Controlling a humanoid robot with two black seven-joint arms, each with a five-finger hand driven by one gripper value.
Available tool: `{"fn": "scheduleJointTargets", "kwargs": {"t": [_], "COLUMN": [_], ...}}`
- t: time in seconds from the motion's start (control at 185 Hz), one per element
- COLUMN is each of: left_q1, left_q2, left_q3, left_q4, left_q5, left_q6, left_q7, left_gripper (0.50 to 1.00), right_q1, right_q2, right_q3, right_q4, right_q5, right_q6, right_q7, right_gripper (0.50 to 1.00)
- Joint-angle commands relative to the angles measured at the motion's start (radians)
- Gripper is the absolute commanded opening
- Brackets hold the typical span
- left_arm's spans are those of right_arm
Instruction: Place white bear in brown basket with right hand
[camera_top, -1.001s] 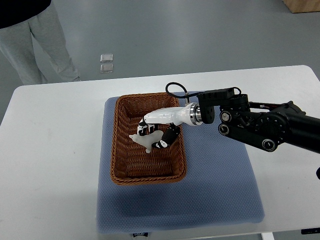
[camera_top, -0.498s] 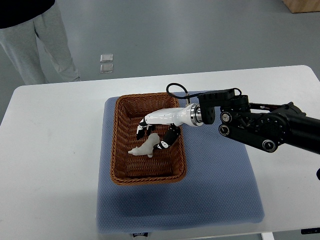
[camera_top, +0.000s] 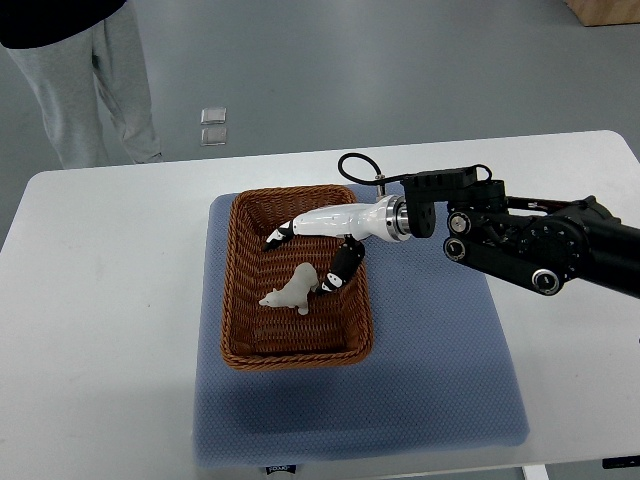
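White bear (camera_top: 292, 292) lies in brown basket (camera_top: 240, 300), lengthwise left-right

Bright even light (soft shadows), sharp focus

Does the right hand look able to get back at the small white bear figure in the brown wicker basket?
Probably yes: right hand hovers open just above white bear figure; nothing covers it.

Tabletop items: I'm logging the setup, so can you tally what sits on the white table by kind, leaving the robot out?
Small white bear figurine: 1
Brown woven wicker basket: 1
Blue-grey fabric mat: 1
Total: 3
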Motion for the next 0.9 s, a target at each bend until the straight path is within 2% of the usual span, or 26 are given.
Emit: {"fn": "scheduleJointTargets", "kwargs": {"t": [0.0, 0.157, 0.292, 0.579, 0.709, 0.893], "left_q1": [0.0, 0.0, 0.0, 0.0, 0.0, 0.0], "left_q2": [0.0, 0.0, 0.0, 0.0, 0.0, 0.0], "left_q3": [-0.001, 0.001, -0.001, -0.001, -0.001, -0.001], "left_q4": [0.0, 0.0, 0.0, 0.0, 0.0, 0.0], "left_q5": [0.0, 0.0, 0.0, 0.0, 0.0, 0.0], "left_q6": [0.0, 0.0, 0.0, 0.0, 0.0, 0.0], "left_q7": [0.0, 0.0, 0.0, 0.0, 0.0, 0.0], "left_gripper": [1.0, 1.0, 1.0, 1.0, 1.0, 1.0], "right_q1": [0.006, -0.01, -0.073, -0.205, -0.251, -0.317], "right_q2": [-0.027, -0.079, -0.081, -0.059, -0.024, 0.002], "right_q3": [0.038, 0.138, 0.246, 0.443, 0.514, 0.627], "right_q4": [0.0, 0.0, -0.029, -0.156, -0.216, -0.233], "right_q5": [0.018, 0.168, 0.354, 0.694, 0.854, 1.058], "right_q6": [0.006, 0.006, -0.007, -0.153, -0.161, -0.162], "right_q7": [0.002, 0.004, 0.002, 0.004, 0.005, 0.004], "right_gripper": [0.913, 0.913, 0.913, 0.911, 0.913, 0.913]}}
